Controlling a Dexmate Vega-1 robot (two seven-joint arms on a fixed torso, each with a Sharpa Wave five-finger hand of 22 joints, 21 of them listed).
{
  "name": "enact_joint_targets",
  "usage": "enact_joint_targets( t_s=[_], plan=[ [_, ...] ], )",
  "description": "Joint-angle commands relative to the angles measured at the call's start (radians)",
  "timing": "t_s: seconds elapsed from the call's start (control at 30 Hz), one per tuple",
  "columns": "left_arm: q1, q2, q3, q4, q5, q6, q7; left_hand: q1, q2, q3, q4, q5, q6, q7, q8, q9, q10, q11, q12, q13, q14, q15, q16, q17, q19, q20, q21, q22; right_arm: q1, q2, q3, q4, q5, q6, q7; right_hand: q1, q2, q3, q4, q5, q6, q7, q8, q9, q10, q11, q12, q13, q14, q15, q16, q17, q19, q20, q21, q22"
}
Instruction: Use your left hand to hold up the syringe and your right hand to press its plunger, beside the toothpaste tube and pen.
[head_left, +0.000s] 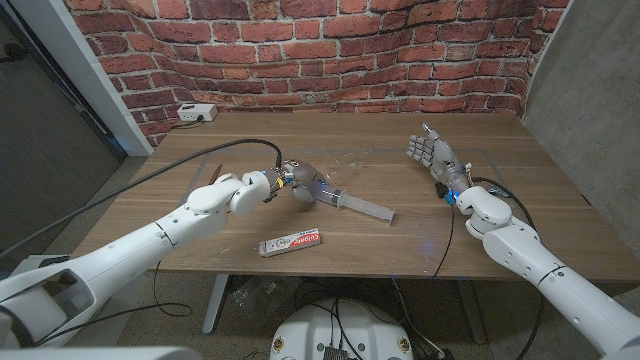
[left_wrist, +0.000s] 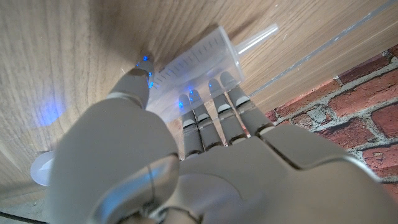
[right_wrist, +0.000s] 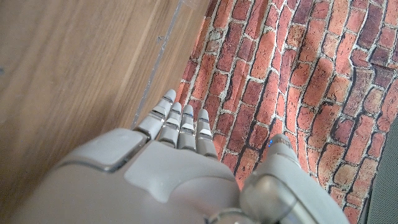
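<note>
The clear syringe (head_left: 345, 201) lies low near the middle of the wooden table (head_left: 500, 215), its plunger end (head_left: 388, 214) pointing right. My left hand (head_left: 300, 185) is around its barrel (left_wrist: 198, 63), thumb (left_wrist: 134, 84) and fingers (left_wrist: 214, 106) not yet closed on it; the plunger rod (left_wrist: 255, 38) sticks out past the fingers. I cannot tell whether the syringe touches the table. The toothpaste tube (head_left: 290, 244) lies near the front edge, just in front of that hand. My right hand (head_left: 432, 154) stands at the right rear, well clear of the syringe, fingers (right_wrist: 180, 121) straight and holding nothing.
A white box (head_left: 197, 112) with a cable sits at the table's back left corner. A black cable (head_left: 235, 147) arcs over the table to my left wrist. A brick wall (head_left: 330, 50) stands right behind the table.
</note>
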Motion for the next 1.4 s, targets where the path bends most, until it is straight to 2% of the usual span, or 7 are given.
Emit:
enact_joint_targets(
  t_s=[0.03,0.37,0.5,0.57,0.7,1.0,1.4],
  plan=[
    [-0.008,-0.027,0.023,0.037,-0.003,-0.001,0.021,0.019,0.005,0.011,0.005,-0.009,0.006,0.001,-0.001,0.002,0.007,-0.002,-0.007,0.004,0.010,-0.085,-0.004,0.000,0.014,0.000,0.008,0.003,-0.004,-0.007,0.004,-0.007,-0.007,0.003,-0.004,0.008,0.004,0.003,-0.006,-0.002,0.008,-0.001,-0.002,0.002,0.009,0.004,-0.002,0.003,0.009,0.000,0.000,0.006,0.008,0.000,-0.001,0.001],
    [-0.031,-0.047,0.045,0.071,-0.027,-0.029,0.019,0.077,0.030,0.032,0.007,-0.040,0.060,-0.002,0.013,0.003,0.050,-0.001,0.001,0.005,0.046,-0.098,0.000,0.001,0.049,-0.009,0.018,0.001,-0.002,-0.006,0.006,-0.001,0.001,0.004,0.005,0.008,0.004,0.002,-0.007,-0.002,0.007,-0.001,-0.003,0.002,0.010,0.003,-0.002,0.003,0.011,-0.001,0.001,0.006,0.009,0.000,-0.001,0.002],
    [-0.036,-0.052,0.041,0.083,-0.054,-0.048,0.029,0.135,0.060,0.055,0.014,-0.092,0.129,0.001,0.027,0.004,0.124,-0.005,0.014,0.007,0.113,-0.119,0.008,0.001,0.102,-0.022,0.034,0.000,0.000,-0.004,0.005,0.006,0.002,0.009,0.011,0.008,0.004,0.002,-0.007,-0.002,0.007,-0.003,-0.003,0.002,0.011,0.003,-0.001,0.003,0.011,0.000,0.001,0.006,0.009,0.000,-0.001,0.002],
    [-0.038,-0.052,0.039,0.084,-0.063,-0.051,0.031,0.171,0.075,0.070,0.010,-0.107,0.178,0.003,0.039,0.004,0.151,0.022,0.016,0.007,0.152,-0.123,0.013,0.000,0.128,-0.037,0.042,-0.002,0.001,-0.003,0.005,0.008,0.004,0.011,0.012,0.008,0.004,0.001,-0.007,-0.002,0.007,-0.002,-0.003,0.002,0.011,0.003,-0.001,0.003,0.010,-0.001,0.000,0.006,0.009,0.000,-0.002,0.002],
    [-0.032,-0.051,0.026,0.085,-0.086,-0.055,0.057,0.211,0.091,0.088,0.018,-0.125,0.300,0.001,0.067,0.004,0.265,0.012,0.036,0.008,0.259,-0.138,0.023,-0.002,0.203,-0.057,0.067,-0.004,0.001,-0.001,0.006,0.010,0.008,0.013,0.016,0.008,0.004,0.001,-0.007,-0.002,0.008,-0.001,-0.003,0.002,0.010,0.003,-0.002,0.003,0.011,0.001,0.000,0.006,0.009,0.000,-0.002,0.002],
    [-0.027,-0.043,0.014,0.067,-0.113,-0.050,0.057,0.233,0.106,0.110,0.030,-0.128,0.455,0.018,0.087,0.000,0.406,0.017,0.043,0.004,0.415,-0.151,0.024,-0.006,0.301,-0.075,0.103,-0.006,0.005,0.004,0.004,0.023,0.007,0.030,0.029,0.007,0.004,0.001,-0.008,-0.002,0.007,-0.001,-0.003,0.002,0.011,0.004,-0.002,0.003,0.010,0.000,0.000,0.006,0.010,-0.001,-0.002,0.002],
    [-0.007,-0.023,0.005,0.021,-0.072,-0.035,0.095,0.235,0.116,0.118,0.035,-0.129,0.489,0.026,0.087,0.000,0.436,0.015,0.040,0.005,0.450,-0.157,0.018,-0.006,0.323,-0.077,0.111,-0.006,0.001,0.006,0.005,0.025,0.006,0.042,0.032,0.007,0.005,0.000,-0.009,-0.002,0.008,0.000,-0.003,0.002,0.013,0.002,-0.001,0.003,0.012,0.000,0.000,0.006,0.011,0.000,-0.003,0.002]
  ],
)
